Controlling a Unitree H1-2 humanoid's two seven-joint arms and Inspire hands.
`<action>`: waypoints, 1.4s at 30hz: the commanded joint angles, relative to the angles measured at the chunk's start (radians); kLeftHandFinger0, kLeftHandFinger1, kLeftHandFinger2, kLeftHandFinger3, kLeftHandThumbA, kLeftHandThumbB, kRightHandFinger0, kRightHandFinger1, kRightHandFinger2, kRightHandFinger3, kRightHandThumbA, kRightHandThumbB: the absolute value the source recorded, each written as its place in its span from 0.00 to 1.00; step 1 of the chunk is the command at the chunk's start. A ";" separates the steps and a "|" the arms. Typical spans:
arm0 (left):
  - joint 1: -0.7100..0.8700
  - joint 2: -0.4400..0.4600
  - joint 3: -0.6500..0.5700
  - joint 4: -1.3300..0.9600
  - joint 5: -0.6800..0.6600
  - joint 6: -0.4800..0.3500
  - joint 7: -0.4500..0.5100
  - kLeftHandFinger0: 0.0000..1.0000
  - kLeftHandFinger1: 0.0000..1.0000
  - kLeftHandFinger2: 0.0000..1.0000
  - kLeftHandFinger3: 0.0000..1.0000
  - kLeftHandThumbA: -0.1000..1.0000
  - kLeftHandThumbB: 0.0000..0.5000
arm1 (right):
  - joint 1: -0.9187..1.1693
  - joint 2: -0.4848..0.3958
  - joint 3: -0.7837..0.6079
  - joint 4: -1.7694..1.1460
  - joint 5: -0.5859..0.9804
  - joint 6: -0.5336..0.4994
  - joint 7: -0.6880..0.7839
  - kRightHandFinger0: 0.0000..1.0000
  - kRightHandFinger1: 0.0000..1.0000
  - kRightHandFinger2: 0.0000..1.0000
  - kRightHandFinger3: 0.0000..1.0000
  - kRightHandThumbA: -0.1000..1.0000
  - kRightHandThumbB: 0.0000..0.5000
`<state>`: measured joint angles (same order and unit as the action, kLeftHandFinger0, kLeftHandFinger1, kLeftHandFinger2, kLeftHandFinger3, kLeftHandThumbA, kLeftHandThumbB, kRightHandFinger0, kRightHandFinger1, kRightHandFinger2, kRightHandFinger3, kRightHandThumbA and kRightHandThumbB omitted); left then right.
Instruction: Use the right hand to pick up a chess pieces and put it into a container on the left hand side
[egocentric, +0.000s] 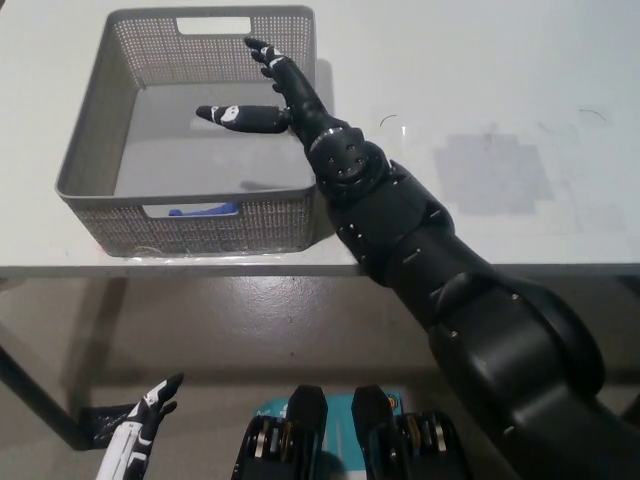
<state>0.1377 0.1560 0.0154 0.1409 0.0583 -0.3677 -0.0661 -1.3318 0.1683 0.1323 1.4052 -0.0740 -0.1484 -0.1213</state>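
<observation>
A grey mesh basket stands on the white table at the upper left. My black right hand hovers over the basket's right side, open, fingers spread and holding nothing. A blue chess piece lies inside the basket against its near wall, seen only through the handle slot. My white left hand hangs low at the bottom left, below the table, fingers apart.
The white table stretches to the right of the basket, with a grey taped patch on it. The table's front edge runs across the middle of the picture; bare floor lies below it.
</observation>
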 joint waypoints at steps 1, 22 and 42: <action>-0.011 0.019 0.006 -0.017 0.005 -0.009 0.001 1.00 1.00 0.95 0.89 1.00 0.26 | -0.072 -0.027 0.000 -0.059 -0.011 -0.023 0.031 1.00 1.00 1.00 1.00 0.97 0.78; 0.006 0.022 0.009 -0.003 -0.039 -0.031 -0.015 1.00 1.00 1.00 1.00 1.00 0.26 | 0.365 -0.264 -0.120 -1.257 0.066 0.188 0.126 1.00 1.00 1.00 1.00 1.00 0.62; 0.006 0.014 0.022 0.013 -0.080 -0.020 -0.019 1.00 1.00 1.00 1.00 1.00 0.43 | 1.154 -0.274 -0.097 -1.743 0.142 0.012 0.124 1.00 1.00 1.00 1.00 1.00 0.46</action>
<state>0.1319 0.1579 0.0157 0.1567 0.0518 -0.3630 -0.0680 -0.3814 -0.0761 0.0700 0.0437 -0.0358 -0.0449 -0.0405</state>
